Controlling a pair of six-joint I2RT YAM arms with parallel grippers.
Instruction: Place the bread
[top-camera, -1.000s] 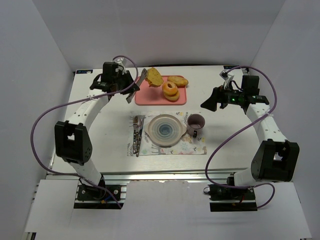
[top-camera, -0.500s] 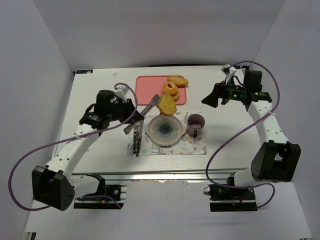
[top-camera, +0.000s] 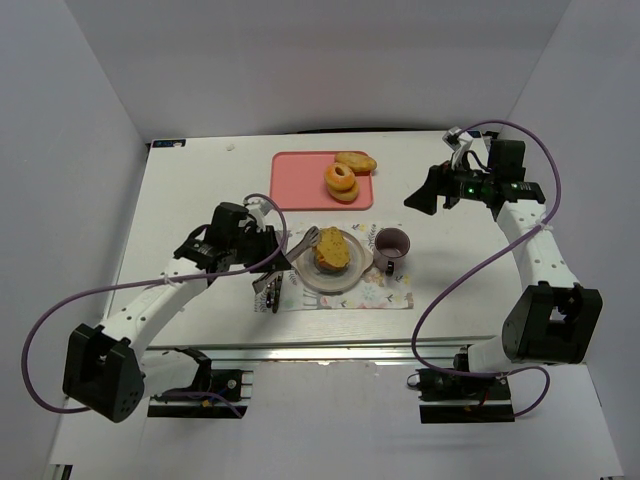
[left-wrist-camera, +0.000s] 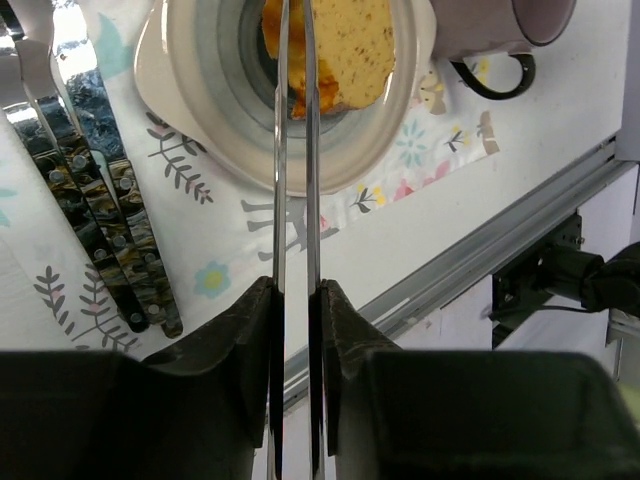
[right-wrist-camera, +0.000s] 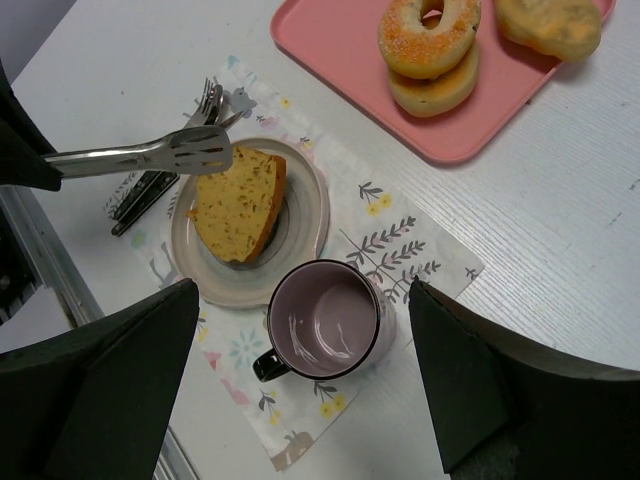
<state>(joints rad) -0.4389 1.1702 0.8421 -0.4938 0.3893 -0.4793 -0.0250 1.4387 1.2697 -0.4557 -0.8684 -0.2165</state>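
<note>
The bread, a golden-yellow slice with a browner crust, lies on the pale plate on the floral napkin; it also shows in the right wrist view as the bread on the plate. My left gripper is shut on metal tongs, whose tips lie at the slice's left edge. In the left wrist view the tongs run from my left gripper up over the bread. Whether they still pinch it I cannot tell. My right gripper hangs open over the table's right side, holding nothing.
A purple mug stands just right of the plate. Dark-handled cutlery lies left of it on the napkin. At the back, a pink tray holds stacked doughnuts and a bun.
My left arm has swung from the pink tray toward me with the bread in the tongs; the slice now lies on the plate. The right arm has hardly moved.
</note>
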